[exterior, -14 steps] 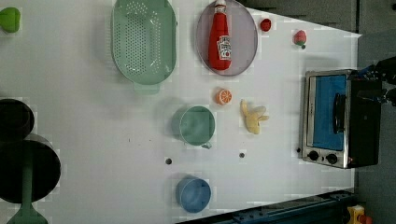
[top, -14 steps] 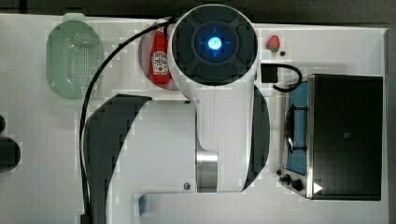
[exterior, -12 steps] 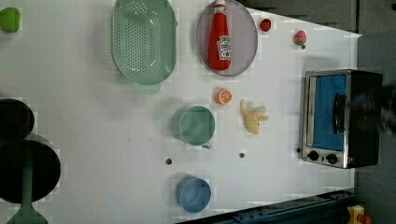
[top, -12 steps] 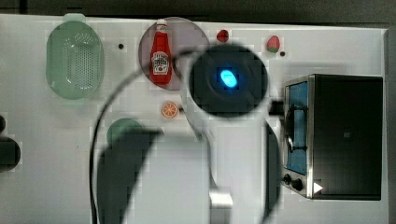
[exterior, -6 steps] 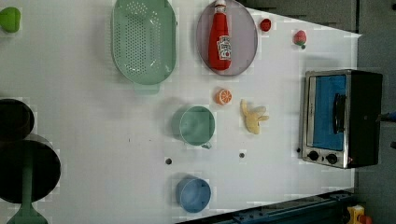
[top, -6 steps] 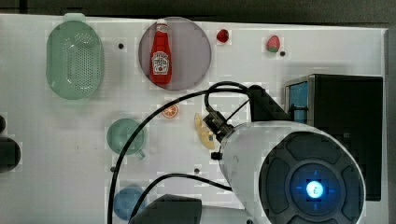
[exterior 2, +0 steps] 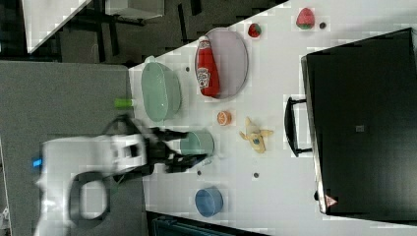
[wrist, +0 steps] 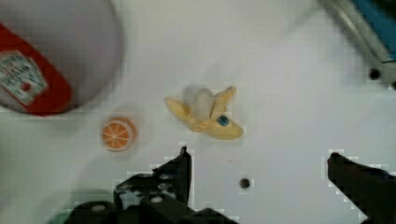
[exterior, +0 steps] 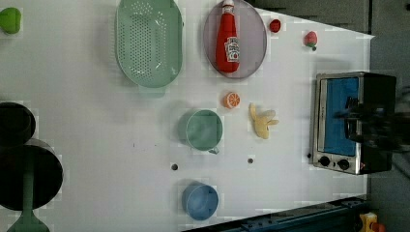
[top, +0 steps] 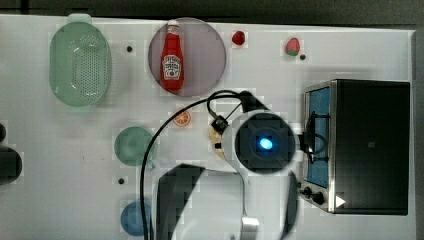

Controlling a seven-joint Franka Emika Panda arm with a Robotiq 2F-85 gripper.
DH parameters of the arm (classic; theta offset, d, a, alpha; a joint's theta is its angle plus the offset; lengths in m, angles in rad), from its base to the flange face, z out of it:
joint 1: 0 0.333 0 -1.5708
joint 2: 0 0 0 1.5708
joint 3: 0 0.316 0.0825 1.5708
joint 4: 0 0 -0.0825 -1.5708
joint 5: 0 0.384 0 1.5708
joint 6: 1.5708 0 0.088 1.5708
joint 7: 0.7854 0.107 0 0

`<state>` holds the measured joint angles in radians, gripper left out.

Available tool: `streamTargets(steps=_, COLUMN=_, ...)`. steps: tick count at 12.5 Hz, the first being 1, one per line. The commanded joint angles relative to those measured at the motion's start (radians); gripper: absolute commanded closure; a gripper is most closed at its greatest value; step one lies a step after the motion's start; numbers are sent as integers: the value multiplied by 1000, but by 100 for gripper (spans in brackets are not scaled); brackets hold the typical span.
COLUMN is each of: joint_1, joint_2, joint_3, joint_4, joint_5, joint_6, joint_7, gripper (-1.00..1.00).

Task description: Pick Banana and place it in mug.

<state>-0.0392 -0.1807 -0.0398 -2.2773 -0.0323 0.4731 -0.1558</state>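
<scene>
The black two-fingered tool (wrist: pixel 259 161) is hanging wide open and empty above the white surface (exterior: pixel 96 145). The small pale-yellow peeled toy banana (wrist: pixel 205 114) is lying just beyond, beside the orange slice (wrist: pixel 118 134), near the round pale-green mug (exterior: pixel 201 129).

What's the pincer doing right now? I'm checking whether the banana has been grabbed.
Pincer: open, holding nothing; the banana lies on the table, untouched.

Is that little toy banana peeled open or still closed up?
Peeled open. In the wrist view the banana has yellow peel flaps spread out to the sides and a pale inner tip showing between them; it lies on the white table.
</scene>
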Motion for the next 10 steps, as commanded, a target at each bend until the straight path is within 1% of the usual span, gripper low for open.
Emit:
streamTargets(steps=1, joint_1=2, joint_2=81, joint_3=-10, joint_4=-89, joint_5=19, joint_6=143, joint_7=-261, gripper=-100)
streamTargets(steps=4, joint_1=2, joint_2=188, joint_3=-10, joint_4=-147, joint_5=19, joint_6=308, joint_7=-476, gripper=-100)
streamTargets(steps=6, joint_1=2, joint_2=265, joint_3=-11, joint_4=-167, joint_5=19, joint_6=396, joint_7=-609, gripper=-100)
streamTargets(steps=8, joint_1=2, joint_2=346, joint_3=-11, joint_4=-173, joint_5=19, joint_6=483, joint_7=-673, gripper=-100)
streamTargets(steps=10, joint_1=2, joint_2=423, joint_3=-10, joint_4=-175, joint_5=19, joint_6=581, joint_7=-673, gripper=-100)
